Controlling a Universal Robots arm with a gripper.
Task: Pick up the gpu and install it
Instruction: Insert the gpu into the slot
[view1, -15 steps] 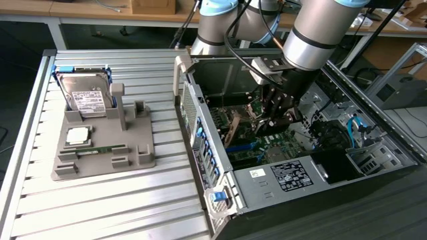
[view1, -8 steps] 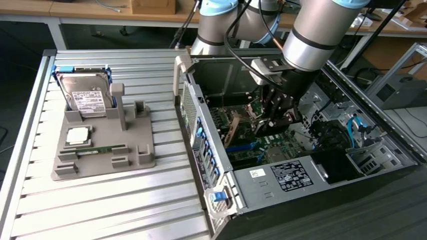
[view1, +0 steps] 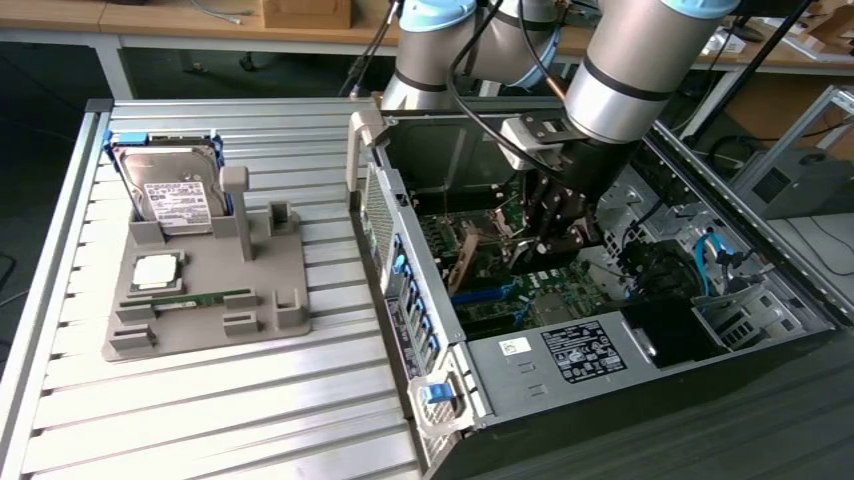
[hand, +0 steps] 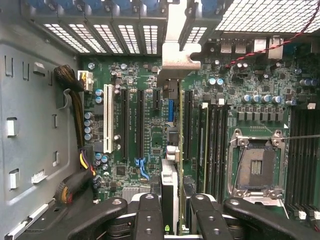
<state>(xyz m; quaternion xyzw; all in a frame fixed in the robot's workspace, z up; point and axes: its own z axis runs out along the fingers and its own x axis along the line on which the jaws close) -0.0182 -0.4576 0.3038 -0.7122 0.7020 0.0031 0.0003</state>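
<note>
**GPU going edge-on into the motherboard**

In the exterior view's left, the grey parts tray (view1: 200, 300) is sitting outside the computer case (view1: 561, 370). At centre right, the gripper (hand: 170, 210) is clamping the gpu (hand: 169, 192) by its upper edge above the motherboard (hand: 150, 125). The card is probably light, stiff and fragile; edge grip suits it.

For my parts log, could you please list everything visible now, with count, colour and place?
gpu: one, brownish-green edge-on card with silver bracket, held between the hand's fingers over the motherboard slots.
motherboard: one, green, inside the case.
computer case: one, black and silver, open, on the exterior view's right.
hard drive: one, silver with white label, upright in the grey holder.
RAM stick: one, green, lying on the holder.
grey holder: one, on the slatted table.
hand: one, black, inside the case, shut on the gpu.
</note>
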